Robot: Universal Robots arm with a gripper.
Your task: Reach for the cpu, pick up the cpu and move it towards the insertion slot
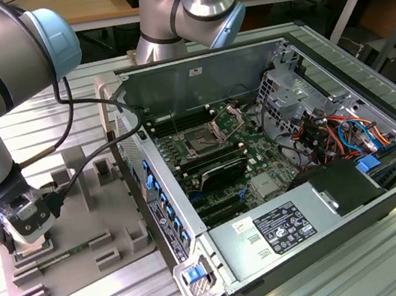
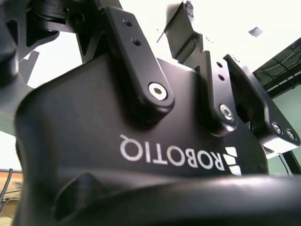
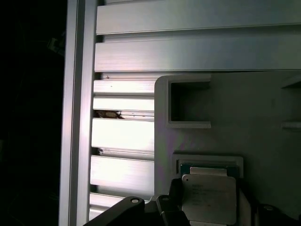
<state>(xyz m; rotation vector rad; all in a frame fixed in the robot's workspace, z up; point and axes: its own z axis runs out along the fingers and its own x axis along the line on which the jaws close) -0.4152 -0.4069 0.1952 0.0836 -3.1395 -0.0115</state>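
Note:
The cpu (image 3: 209, 197), a square chip with a silvery top and a greenish rim, sits in a raised frame of the grey tray (image 3: 263, 108). In the first wrist view my gripper (image 3: 210, 209) is down over it. A dark finger lies against each side of the chip, shut on it. In the exterior view the gripper (image 1: 26, 231) stands low on the tray (image 1: 80, 213) at the exterior view's left. The insertion slot (image 1: 201, 141), a dark square socket with a metal frame, lies on the green board inside the open computer case (image 1: 303, 47), far from the gripper.
The tray rests on a ribbed aluminium table (image 3: 122, 134) and carries several other raised frames (image 1: 102, 168). A cable (image 1: 92, 108) runs from the arm over the tray. The case wall (image 1: 157, 200) stands between the tray and the board. Wire bundles (image 1: 332, 133) and a power supply (image 1: 280, 229) crowd the case.

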